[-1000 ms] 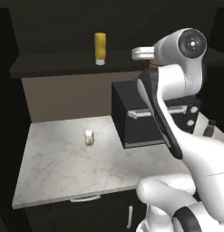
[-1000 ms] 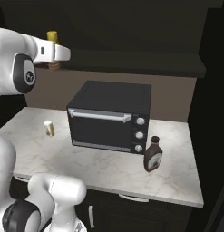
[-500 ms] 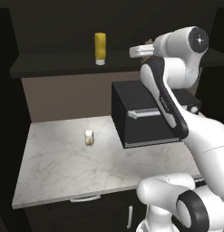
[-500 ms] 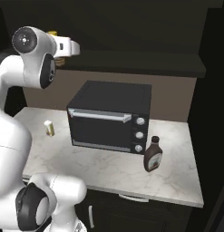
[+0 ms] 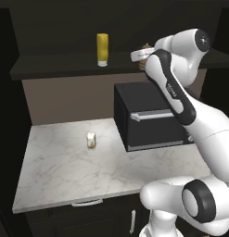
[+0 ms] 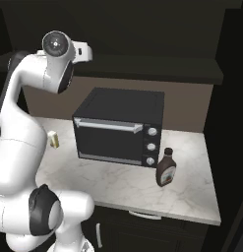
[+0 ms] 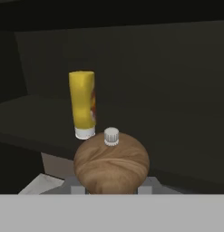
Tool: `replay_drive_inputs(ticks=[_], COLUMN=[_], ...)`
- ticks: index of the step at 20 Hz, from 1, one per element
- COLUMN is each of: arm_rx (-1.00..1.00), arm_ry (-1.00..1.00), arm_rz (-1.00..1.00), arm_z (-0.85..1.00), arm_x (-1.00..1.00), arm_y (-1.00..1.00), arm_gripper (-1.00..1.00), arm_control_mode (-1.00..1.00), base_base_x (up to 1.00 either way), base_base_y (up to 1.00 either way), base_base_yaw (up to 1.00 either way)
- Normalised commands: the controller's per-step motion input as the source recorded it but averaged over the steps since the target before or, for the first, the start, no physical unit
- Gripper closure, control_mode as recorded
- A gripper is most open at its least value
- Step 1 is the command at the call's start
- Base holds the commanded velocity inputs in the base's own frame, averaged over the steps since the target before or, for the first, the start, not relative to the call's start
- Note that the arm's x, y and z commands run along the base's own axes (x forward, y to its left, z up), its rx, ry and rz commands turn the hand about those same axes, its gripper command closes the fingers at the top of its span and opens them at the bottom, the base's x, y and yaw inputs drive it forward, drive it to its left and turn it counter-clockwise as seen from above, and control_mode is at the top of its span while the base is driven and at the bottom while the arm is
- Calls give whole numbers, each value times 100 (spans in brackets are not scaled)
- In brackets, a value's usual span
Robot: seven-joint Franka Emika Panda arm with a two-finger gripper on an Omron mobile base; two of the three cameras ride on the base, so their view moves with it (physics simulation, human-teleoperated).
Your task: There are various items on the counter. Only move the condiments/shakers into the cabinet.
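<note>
Two-finger gripper (image 7: 112,188): clamping the small brown turned wooden pepper shaker (image 7: 111,161), carrying it up at shelf level of the dark upper wall cabinet (image 5: 65,69). Yellow squeeze bottle with red label (image 5: 102,49): standing cap-down on that shelf. Dark brownish bottle (image 6: 166,168): sitting on the white-grey marbled counter (image 6: 192,182) beside the black toaster oven (image 6: 118,126).

Showing are one yellow bottle (image 5: 102,49), one wooden shaker (image 7: 111,163), one brown bottle (image 6: 166,168), one packet (image 5: 91,140) and one toaster oven (image 6: 118,126).

Dark bottle (image 6: 166,169) beside toaster oven (image 6: 119,126)
</note>
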Motion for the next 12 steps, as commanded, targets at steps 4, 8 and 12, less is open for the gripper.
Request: replay_drive_inputs(ticks=[4, 8, 12], arm_rx=[0, 0, 0], arm_ry=[5, 4, 1], arm_rz=[14, 13, 11], arm_z=[-13, -8, -1], arm_x=[35, 42, 49], arm_y=[4, 4, 9], arm_gripper=[100, 100, 100], arm_control_mode=[-100, -100, -100], base_base_x=[0, 0, 0], base_base_y=[0, 0, 0], base_base_yaw=[0, 0, 0])
